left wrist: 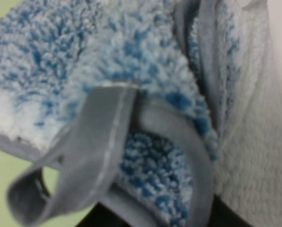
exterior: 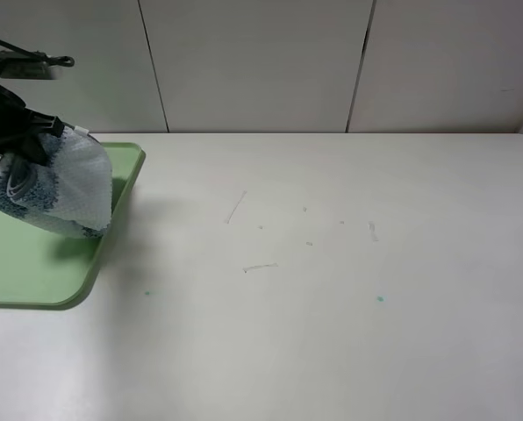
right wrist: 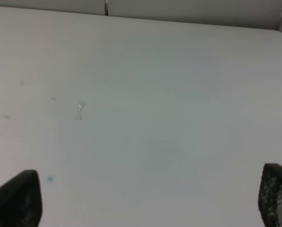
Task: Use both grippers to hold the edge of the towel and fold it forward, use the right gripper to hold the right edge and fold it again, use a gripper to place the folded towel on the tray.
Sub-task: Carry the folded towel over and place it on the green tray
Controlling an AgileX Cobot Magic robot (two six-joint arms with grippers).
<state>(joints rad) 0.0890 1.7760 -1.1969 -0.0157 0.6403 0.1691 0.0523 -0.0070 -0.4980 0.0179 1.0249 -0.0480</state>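
The towel (exterior: 64, 189) hangs bunched and folded from my left gripper (exterior: 32, 145), which is shut on its top. It hangs over the far right part of the light-green tray (exterior: 33, 263), at the left edge of the exterior view. In the left wrist view the towel (left wrist: 108, 56) fills the frame, with its grey hem and loop (left wrist: 84, 156) in front and a bit of green tray (left wrist: 1, 163) behind. My right gripper (right wrist: 145, 208) is open and empty over bare table; only its two fingertips (right wrist: 18, 198) show. It is out of the exterior view.
The white table (exterior: 332, 289) carries faint scratches and small green specks. A pale panelled wall (exterior: 261, 61) stands behind the table's far edge. The tray runs off the left edge of the exterior view.
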